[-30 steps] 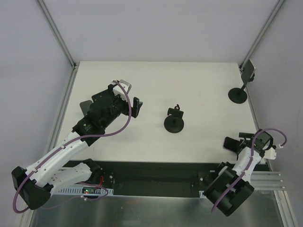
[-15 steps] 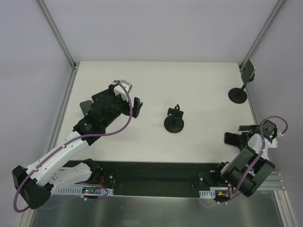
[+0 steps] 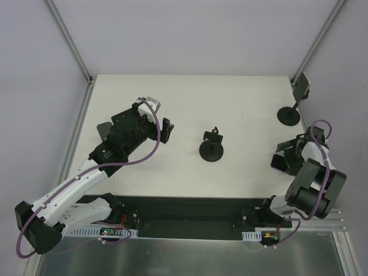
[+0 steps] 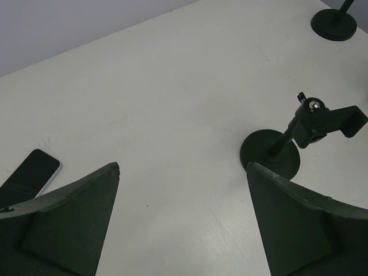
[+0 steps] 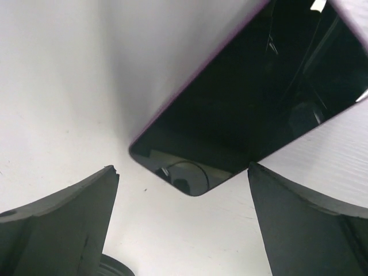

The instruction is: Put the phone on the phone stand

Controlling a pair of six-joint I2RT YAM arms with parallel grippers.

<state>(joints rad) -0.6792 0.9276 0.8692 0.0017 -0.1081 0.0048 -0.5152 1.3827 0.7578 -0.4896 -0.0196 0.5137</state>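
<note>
A black phone (image 4: 30, 171) with a pale edge lies flat on the white table, just left of my left gripper's (image 4: 183, 167) (image 3: 156, 117) fingers. That gripper hovers open and empty. The phone stand (image 4: 275, 154) (image 3: 211, 147) stands mid-table to its right, its clamp head (image 4: 323, 119) empty. My right gripper (image 5: 183, 168) (image 3: 283, 153) is open and empty at the right side. Just beyond its fingertips a second glossy black phone (image 5: 247, 98) with a purplish edge fills its wrist view. I cannot tell whether that phone lies flat or is propped up.
Another black stand (image 3: 288, 117) (image 4: 333, 25) stands at the far right edge with a flat grey plate (image 3: 301, 86) on top. A dark disc (image 5: 115, 268) shows low between the right fingers. Metal frame posts and grey walls bound the table (image 3: 230, 98).
The right arm has swung up from the near edge towards the far right, carrying its open gripper closer to the right-hand stand. The left arm has not moved.
</note>
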